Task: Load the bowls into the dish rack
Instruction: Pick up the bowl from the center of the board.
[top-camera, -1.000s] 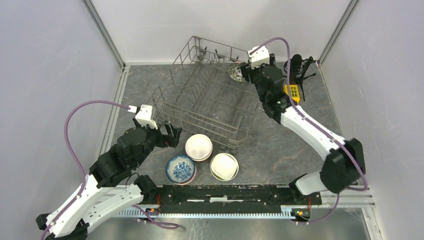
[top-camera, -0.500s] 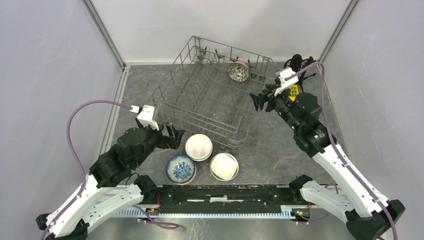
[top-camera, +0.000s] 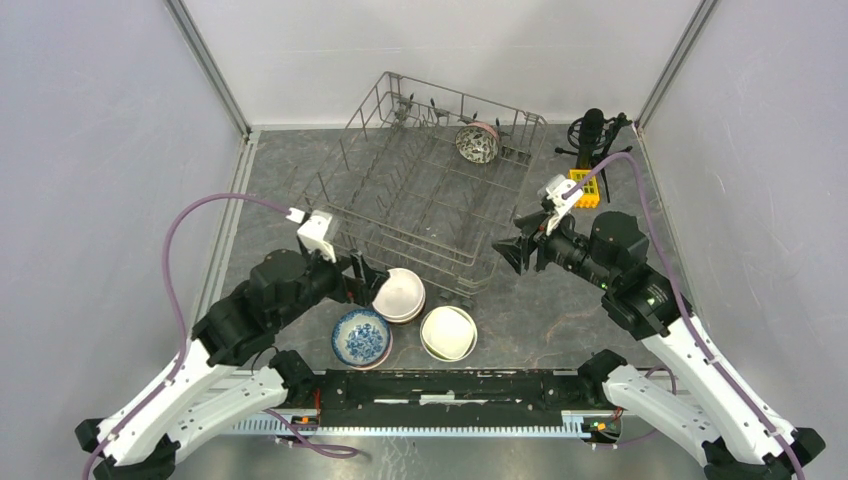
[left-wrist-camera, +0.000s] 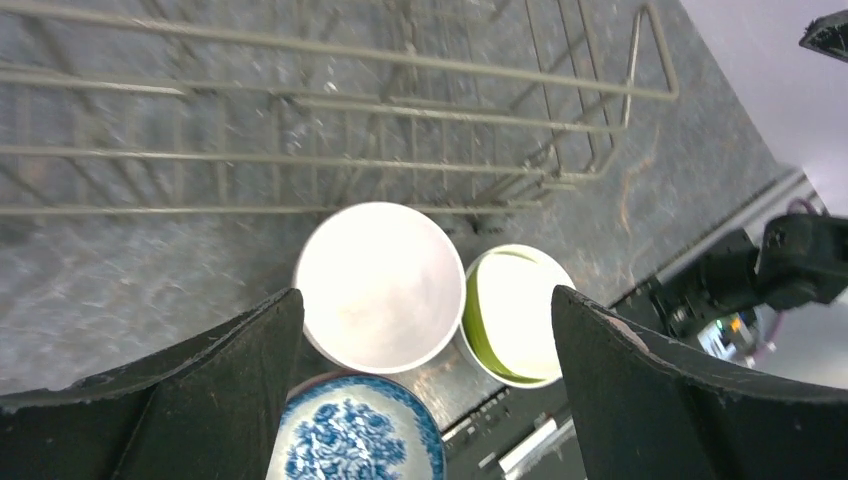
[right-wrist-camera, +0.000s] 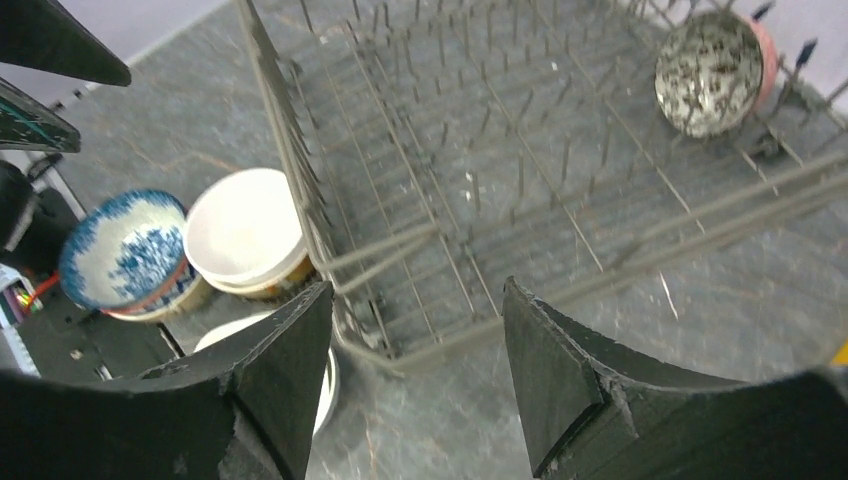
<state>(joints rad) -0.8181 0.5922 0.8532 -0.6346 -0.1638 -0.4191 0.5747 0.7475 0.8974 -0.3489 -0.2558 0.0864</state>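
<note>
Just in front of the dish rack (top-camera: 420, 200) wait a white bowl (top-camera: 398, 293), a blue-and-white bowl (top-camera: 361, 336) and a lime green bowl (top-camera: 448, 332); a speckled bowl (top-camera: 477, 144) stands on edge in the rack's far right corner. They look like glazed ceramic, so likely rigid, slick and breakable; best pinched across a rim. The left end effector (top-camera: 372, 285), spread wide and empty, hovers over the white bowl, nearer than before; the right end effector (top-camera: 508, 255), jaws apart and empty, has drawn back from the speckled bowl to the rack's right side.

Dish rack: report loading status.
Left gripper open over white bowl. Right gripper open, empty. One speckled bowl in dish rack; blue-patterned bowl, green bowl outside. Nothing blocking.
</note>
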